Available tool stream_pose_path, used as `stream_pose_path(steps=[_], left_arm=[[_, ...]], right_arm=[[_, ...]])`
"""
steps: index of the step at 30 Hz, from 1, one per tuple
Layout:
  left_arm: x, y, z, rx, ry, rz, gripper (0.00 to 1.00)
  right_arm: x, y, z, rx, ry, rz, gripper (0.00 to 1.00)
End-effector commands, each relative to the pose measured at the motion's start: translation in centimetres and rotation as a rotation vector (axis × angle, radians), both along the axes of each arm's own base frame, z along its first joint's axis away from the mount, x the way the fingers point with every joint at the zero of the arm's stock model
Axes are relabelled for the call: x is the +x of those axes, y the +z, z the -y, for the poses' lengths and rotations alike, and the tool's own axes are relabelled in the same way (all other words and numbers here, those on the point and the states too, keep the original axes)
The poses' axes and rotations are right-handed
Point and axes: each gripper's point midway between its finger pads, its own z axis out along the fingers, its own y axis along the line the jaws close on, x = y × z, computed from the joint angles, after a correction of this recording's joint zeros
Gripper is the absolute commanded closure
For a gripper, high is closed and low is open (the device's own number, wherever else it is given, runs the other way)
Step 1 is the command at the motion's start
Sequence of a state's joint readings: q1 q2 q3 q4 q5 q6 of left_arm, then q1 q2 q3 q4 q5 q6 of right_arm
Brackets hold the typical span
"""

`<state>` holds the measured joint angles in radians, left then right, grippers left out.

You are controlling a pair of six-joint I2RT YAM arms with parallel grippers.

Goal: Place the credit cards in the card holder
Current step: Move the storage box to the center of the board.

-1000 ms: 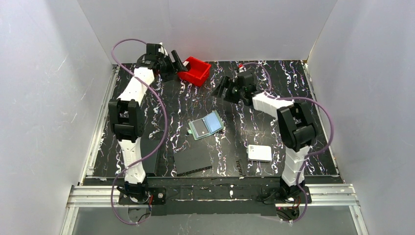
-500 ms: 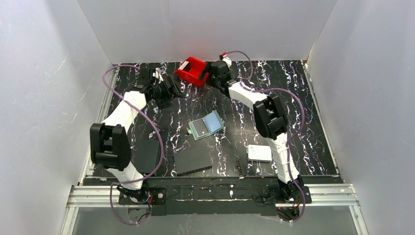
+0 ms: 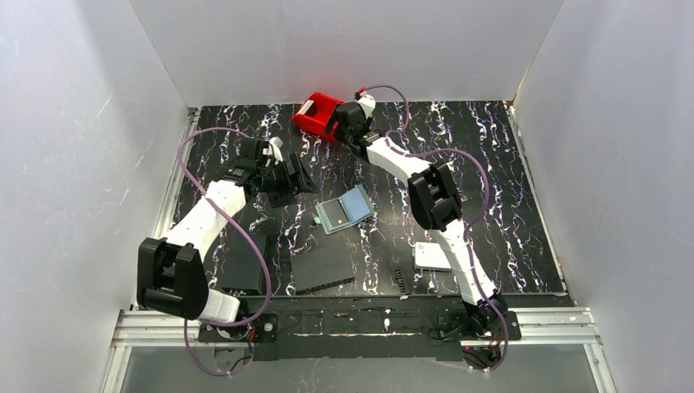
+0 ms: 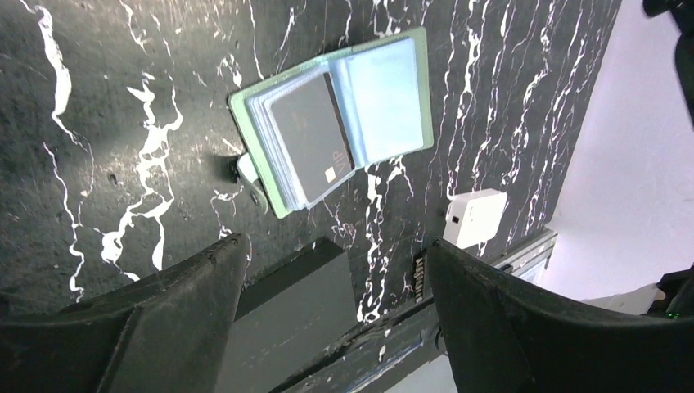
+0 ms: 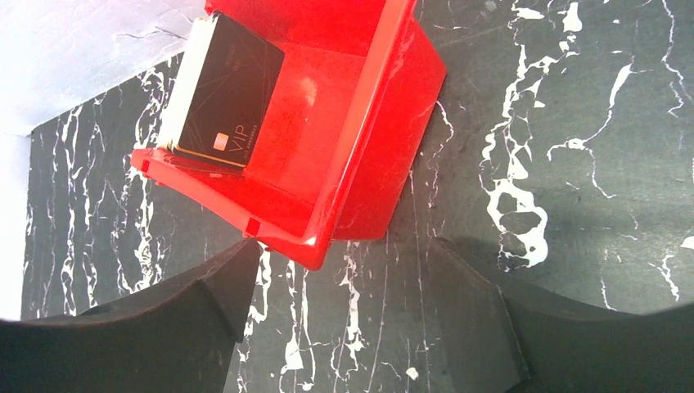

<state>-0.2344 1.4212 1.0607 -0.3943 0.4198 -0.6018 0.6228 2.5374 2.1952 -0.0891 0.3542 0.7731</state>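
From above, the right hand (image 3: 337, 124) sits at the red bin (image 3: 313, 113) on the far side of the surface (image 3: 507, 180). The left hand (image 3: 293, 174) hovers with the card holder (image 3: 345, 210) lying open a little beyond its fingertips. The hands' fingers are too small here to read.

In the left wrist view, the left hand (image 4: 335, 262) is spread wide and empty. The card holder (image 4: 385, 98) lies ahead of it, with 1 dark card (image 4: 311, 135) already in a pocket. A white box (image 4: 477, 217) lies off to one side.

In the right wrist view, the right hand (image 5: 344, 262) is also spread and holds nothing. The bin is just beyond its fingertips, and the credit cards (image 5: 221, 90) lean in a stack against its far wall.

The step in hand looks like fetching a card. Next, the right hand would need to back away from the bin and the left hand to move in to the cards. The number of cards in the stack is hard to make out, and the bin's far corner is cut off.
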Motion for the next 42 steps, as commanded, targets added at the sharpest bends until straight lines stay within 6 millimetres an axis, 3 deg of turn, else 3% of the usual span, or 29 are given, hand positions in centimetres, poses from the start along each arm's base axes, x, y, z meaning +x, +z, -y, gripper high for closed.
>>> stream_pose_path(steps=[1,9,13,18,20,23,27,28,32,34,38,42], left_arm=[[-1.2,0.9,0.2,-0.004,-0.031,0.035,0.20],[-1.0,0.7,-0.5,0.055,-0.035,0.053,0.18],[0.6,1.4,-0.6,0.047,0.003,0.066,0.17],[5.6,4.4,0.2,-0.091,0.120,0.068,0.20],[8.1,5.0,0.0,-0.105,0.210,0.045,0.21],[12.3,5.2,-0.6,-0.111,0.375,0.002,0.24],[17.3,4.1,-0.5,-0.179,0.572,-0.080,0.28],[18.5,2.9,-0.4,-0.186,0.612,-0.112,0.29],[22.7,1.4,0.0,-0.236,0.725,-0.145,0.32],[24.5,1.1,0.2,-0.242,0.747,-0.122,0.32],[28.0,1.3,0.3,-0.265,0.761,-0.039,0.30],[29.1,0.1,0.9,-0.244,0.763,-0.021,0.29]], right_arm=[[1.0,1.3,0.5,-0.027,-0.029,0.046,0.17],[0.8,5.8,0.3,-0.010,-0.010,0.115,0.13],[0.6,7.2,0.5,-0.028,-0.002,0.137,0.11],[-1.0,8.7,0.7,-0.055,0.060,0.126,0.10],[-2.1,9.1,1.6,-0.099,0.075,0.109,0.10],[-4.0,10.3,4.6,-0.188,0.049,0.097,0.08],[-7.0,10.7,9.4,-0.257,-0.013,0.061,0.07],[-7.9,10.9,10.6,-0.267,-0.027,0.057,0.07],[-11.4,11.3,13.9,-0.296,-0.039,0.041,0.05],[-13.0,12.0,15.2,-0.288,-0.042,0.050,0.05],[-15.1,11.3,16.5,-0.284,-0.033,0.035,0.04],[-16.2,10.4,17.5,-0.293,-0.026,0.006,0.04]])
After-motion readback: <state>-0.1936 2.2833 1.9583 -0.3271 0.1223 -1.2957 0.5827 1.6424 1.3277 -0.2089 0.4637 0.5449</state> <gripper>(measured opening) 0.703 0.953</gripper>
